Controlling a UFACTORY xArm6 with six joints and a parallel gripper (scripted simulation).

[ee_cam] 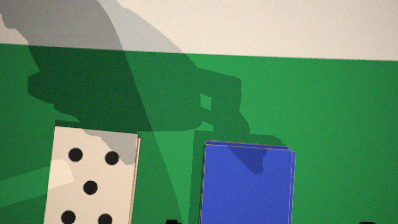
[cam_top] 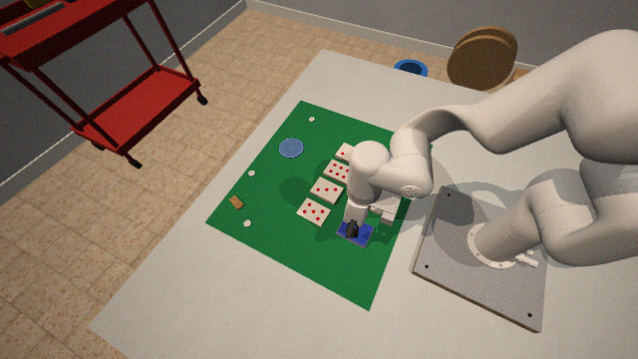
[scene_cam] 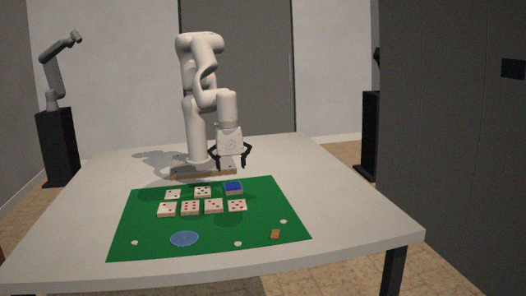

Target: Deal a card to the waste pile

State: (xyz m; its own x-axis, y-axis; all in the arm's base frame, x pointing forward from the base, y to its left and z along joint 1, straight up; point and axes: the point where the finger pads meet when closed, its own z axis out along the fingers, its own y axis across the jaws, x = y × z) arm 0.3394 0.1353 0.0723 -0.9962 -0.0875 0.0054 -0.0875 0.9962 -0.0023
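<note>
Open, empty claw (scene_cam: pixel 230 161) poised above the blue-backed stock (scene_cam: pixel 233 187) on the green mat (scene_cam: pixel 288 205) of the bench (scene_cam: pixel 362 205). No card is lifted yet; the top card lies on the stock, just beside the five-spot waste pile (scene_cam: pixel 202 191). Grasp, transfer and release all remain. A blue bowl (cam_top: pixel 411 67) sits on the floor beyond the bench, contents not discernible.

A blue-backed stock (ee_cam: pixel 247 185) lies beside a black-pipped card (ee_cam: pixel 92 177) on green mat (ee_cam: pixel 330 110).
</note>
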